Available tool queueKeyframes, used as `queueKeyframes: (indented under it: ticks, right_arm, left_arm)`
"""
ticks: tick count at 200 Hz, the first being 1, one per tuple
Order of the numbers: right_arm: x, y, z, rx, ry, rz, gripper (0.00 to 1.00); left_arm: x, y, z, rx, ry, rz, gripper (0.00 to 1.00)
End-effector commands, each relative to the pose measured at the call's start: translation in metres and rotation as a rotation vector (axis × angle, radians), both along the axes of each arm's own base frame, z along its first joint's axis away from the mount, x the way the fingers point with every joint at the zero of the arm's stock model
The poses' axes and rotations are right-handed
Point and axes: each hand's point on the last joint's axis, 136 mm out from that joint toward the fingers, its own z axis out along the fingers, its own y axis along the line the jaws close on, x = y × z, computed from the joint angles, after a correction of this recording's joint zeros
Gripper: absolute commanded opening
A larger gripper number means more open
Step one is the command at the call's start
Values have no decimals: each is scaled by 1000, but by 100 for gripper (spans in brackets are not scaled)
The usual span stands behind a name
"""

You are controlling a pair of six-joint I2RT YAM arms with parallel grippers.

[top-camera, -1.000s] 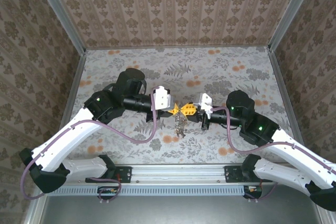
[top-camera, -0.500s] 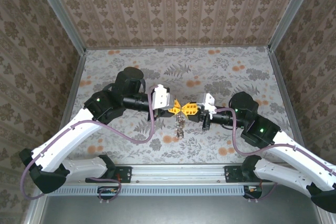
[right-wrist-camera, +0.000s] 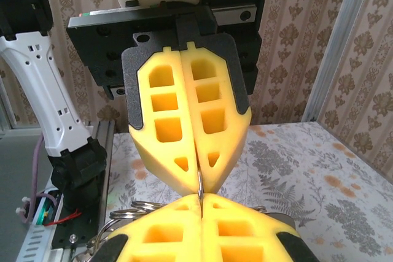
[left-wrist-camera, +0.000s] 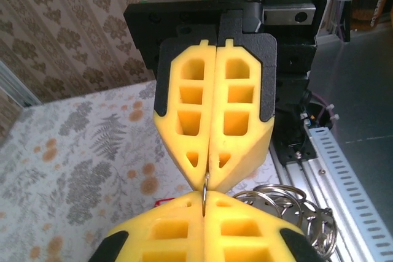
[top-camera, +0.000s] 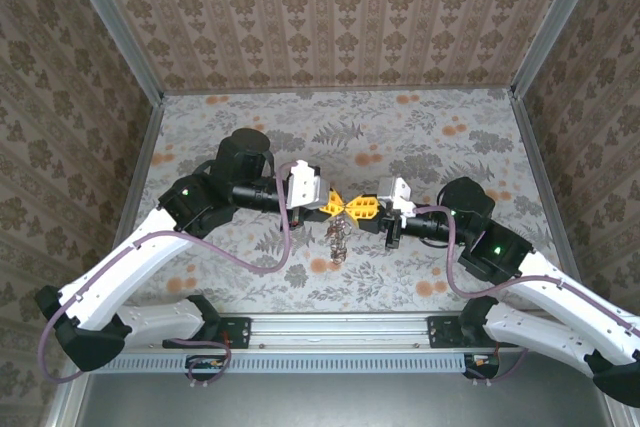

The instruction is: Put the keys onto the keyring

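The keyring point(top-camera: 339, 238) is a tangled bunch of thin silvery wire loops.

We log a bench point(top-camera: 420, 137) covered in a grey leaf print with orange flowers. Brown damask wallpaper point(top-camera: 330, 17) lines 3 walls around it. 2 silver corner posts point(top-camera: 112, 22) stand at the back corners. A silver rail point(top-camera: 340, 332) runs along the near edge, with a perforated grey strip point(top-camera: 340, 362) just beside it.
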Motion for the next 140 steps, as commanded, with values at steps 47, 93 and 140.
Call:
queueKeyframes:
  ticks: [47,93,140]
  right_arm:
    - [0,-6,10,33,3,-36,22]
    - [16,-46,-21,-86,151,-277,63]
    - [65,-108,-88,-338,437,-739,64]
  left_arm:
    - [4,5,2,-13,-44,33,0]
    - [7,12,-11,14,-56,70,0]
    - [13,18,-30,16,-14,126,0]
